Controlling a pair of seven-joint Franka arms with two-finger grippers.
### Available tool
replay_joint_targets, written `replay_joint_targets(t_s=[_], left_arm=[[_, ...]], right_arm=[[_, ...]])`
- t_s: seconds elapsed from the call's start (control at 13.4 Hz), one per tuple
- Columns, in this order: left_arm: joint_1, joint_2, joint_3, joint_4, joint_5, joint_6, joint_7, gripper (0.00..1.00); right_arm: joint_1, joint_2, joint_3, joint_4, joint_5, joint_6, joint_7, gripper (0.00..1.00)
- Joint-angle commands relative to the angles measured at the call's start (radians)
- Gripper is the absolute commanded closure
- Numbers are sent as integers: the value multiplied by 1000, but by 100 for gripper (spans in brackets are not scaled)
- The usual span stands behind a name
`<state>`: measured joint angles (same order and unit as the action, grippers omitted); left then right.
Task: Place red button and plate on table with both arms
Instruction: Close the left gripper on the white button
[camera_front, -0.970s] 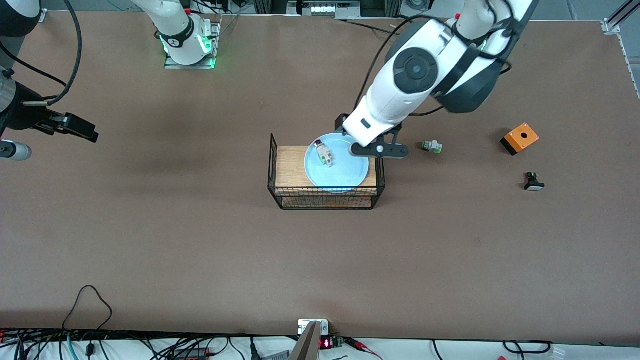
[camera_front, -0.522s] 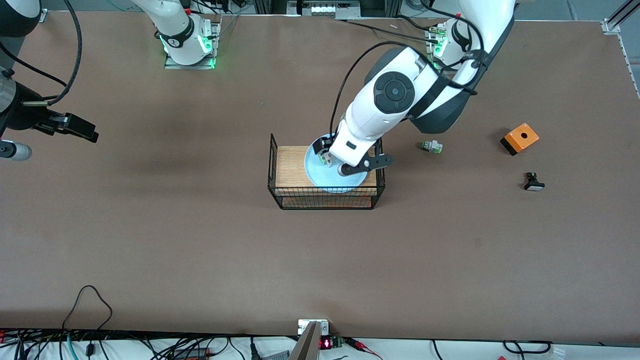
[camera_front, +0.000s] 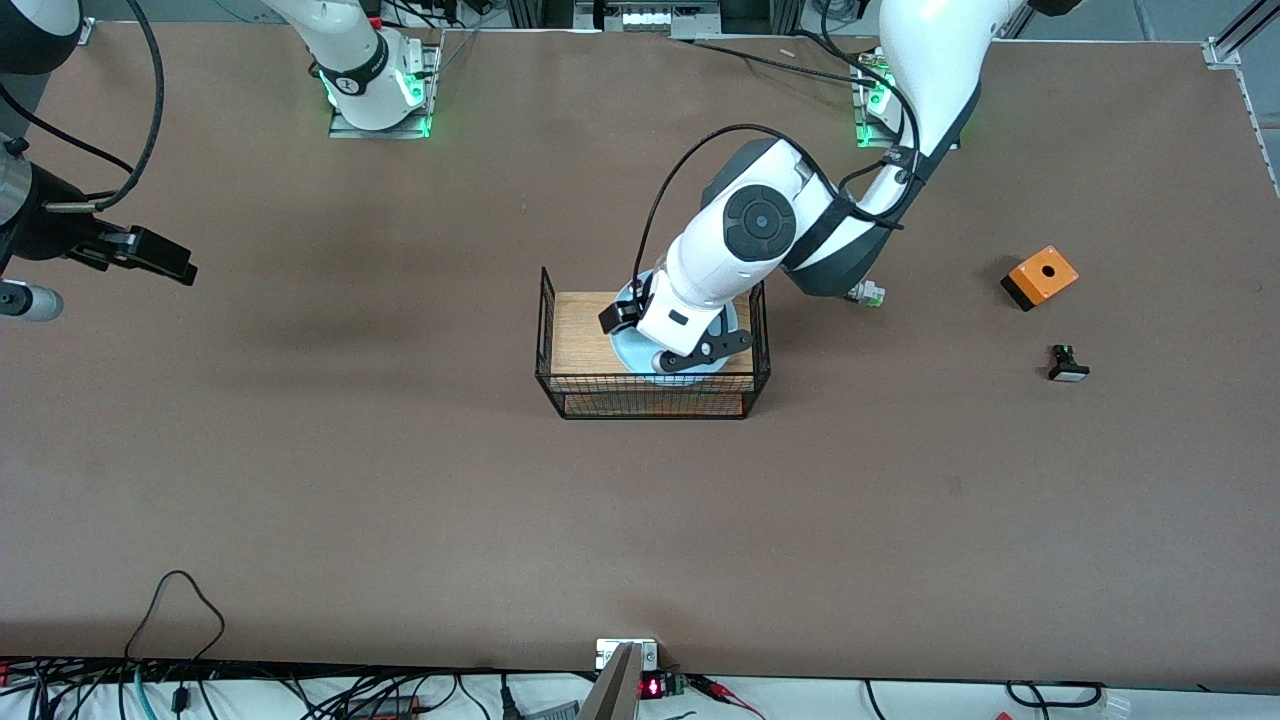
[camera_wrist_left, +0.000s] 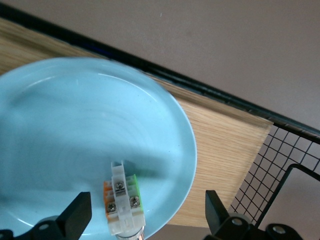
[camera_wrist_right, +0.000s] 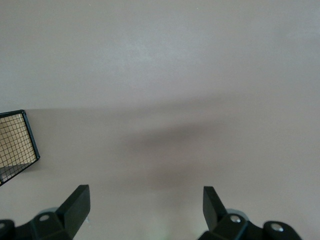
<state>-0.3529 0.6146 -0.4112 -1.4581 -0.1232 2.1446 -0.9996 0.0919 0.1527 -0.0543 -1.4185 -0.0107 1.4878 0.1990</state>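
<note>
Left hand (camera_wrist_left: 142, 220) spread, poised over the red button (camera_wrist_left: 122, 205), which lies in the plate (camera_wrist_left: 60, 130) on the wire rack (camera_front: 650, 395). Right hand (camera_wrist_right: 145, 212) also spread, empty, waiting over bare desk (camera_front: 400, 480) toward the right arm's end. Risk: fingers closing off-centre could skid the button across the glazed plate, or nudge the plate off the rack top.

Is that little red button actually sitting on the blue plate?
Touching. The left wrist view shows the red button lying on the plate, between the open left gripper fingers.
</note>
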Motion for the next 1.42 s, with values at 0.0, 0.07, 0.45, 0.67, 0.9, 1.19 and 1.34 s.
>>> replay_joint_targets(t_s=[0.0,0.07,0.45,0.67,0.9,1.19,1.34], left_arm=[[-9,0,9,-1,-7,-72,0,0],[-8,-1,11,1,-7,-106,-7,0],[-14,4,11,4,-7,-127,-30,46],[-14,5,9,7,-9,-124,-45,55],[-12,17,9,11,-10,-123,-43,77],[18,-16,9,60,-13,-187,-37,81],[46,-47,6,125,-15,-312,-33,81]], right_arm=[[-5,13,5,26,-9,-6,13,0],[-3,13,7,26,-9,-6,13,0],[-1,19,7,26,-8,-6,10,0],[12,19,14,26,-3,-8,23,0],[48,18,14,26,-3,-14,100,0],[86,18,14,26,3,-17,267,0],[133,16,14,27,0,-17,327,0]])
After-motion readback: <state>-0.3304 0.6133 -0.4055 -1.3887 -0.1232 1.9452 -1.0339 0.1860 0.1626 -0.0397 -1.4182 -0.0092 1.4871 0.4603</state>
